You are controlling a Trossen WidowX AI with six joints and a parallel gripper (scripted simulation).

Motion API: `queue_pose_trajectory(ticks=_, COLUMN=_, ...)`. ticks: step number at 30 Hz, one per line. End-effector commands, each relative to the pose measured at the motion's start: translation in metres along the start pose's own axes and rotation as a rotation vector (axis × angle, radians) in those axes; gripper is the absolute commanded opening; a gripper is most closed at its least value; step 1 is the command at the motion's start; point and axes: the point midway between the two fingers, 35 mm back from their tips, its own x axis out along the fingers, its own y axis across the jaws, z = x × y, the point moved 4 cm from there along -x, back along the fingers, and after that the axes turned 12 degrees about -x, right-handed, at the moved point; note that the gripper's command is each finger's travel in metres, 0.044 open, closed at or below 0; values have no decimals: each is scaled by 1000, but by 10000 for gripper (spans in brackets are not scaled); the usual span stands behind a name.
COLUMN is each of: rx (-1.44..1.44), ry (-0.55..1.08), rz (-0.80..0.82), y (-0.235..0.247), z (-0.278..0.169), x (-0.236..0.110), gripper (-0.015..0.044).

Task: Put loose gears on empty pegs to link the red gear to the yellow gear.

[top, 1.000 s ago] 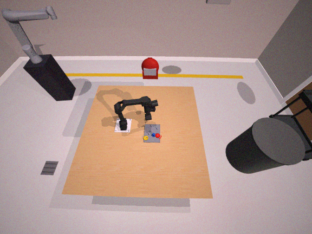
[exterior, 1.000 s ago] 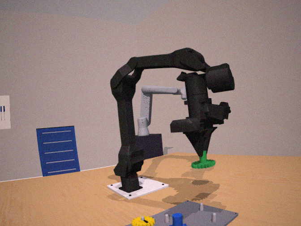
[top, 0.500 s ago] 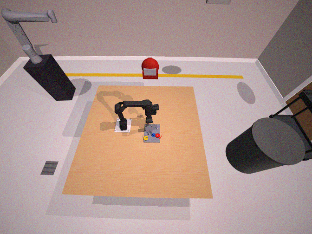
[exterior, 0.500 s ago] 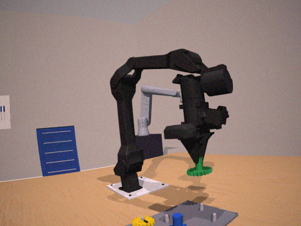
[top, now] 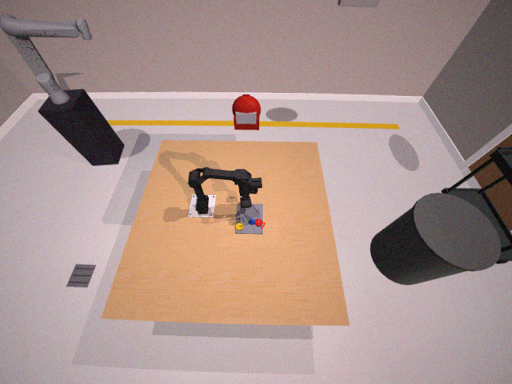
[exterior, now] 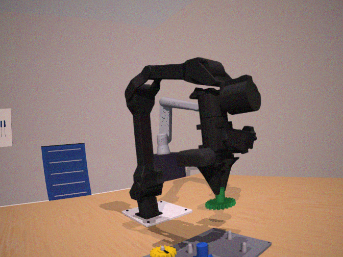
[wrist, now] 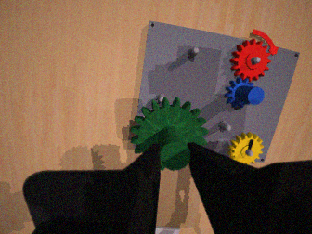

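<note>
My gripper (exterior: 221,190) (wrist: 173,149) is shut on the handle of a large green gear (exterior: 220,204) (wrist: 153,125), held flat in the air. In the wrist view it overlaps the left edge of the grey board (top: 252,231) (exterior: 257,245) (wrist: 270,116). The red gear (top: 258,222) (wrist: 243,67) is at the board's far right. A small blue gear (wrist: 232,93) with a tall handle stands beside it, teeth close together; its peg is hidden. The yellow gear (top: 237,226) (exterior: 158,252) (wrist: 239,148) sits apart from the blue one. Bare pegs (wrist: 195,50) (wrist: 161,97) (wrist: 225,125) show.
The blue handle (exterior: 202,249) (wrist: 255,96) rises above the board near the red gear. The arm's white base plate (top: 193,212) (exterior: 177,209) lies on the table beside the board. A red curved arrow (wrist: 266,38) is beside the red gear.
</note>
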Motion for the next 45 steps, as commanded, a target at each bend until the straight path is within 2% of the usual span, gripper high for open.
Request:
queue_pose_trajectory(ticks=1, rx=-7, ry=7, rz=6, y=-7, z=-2, x=6, gripper=0)
queue_pose_trajectory(ticks=45, rx=-17, ry=14, rz=-4, y=-81, z=-36, x=31, gripper=0)
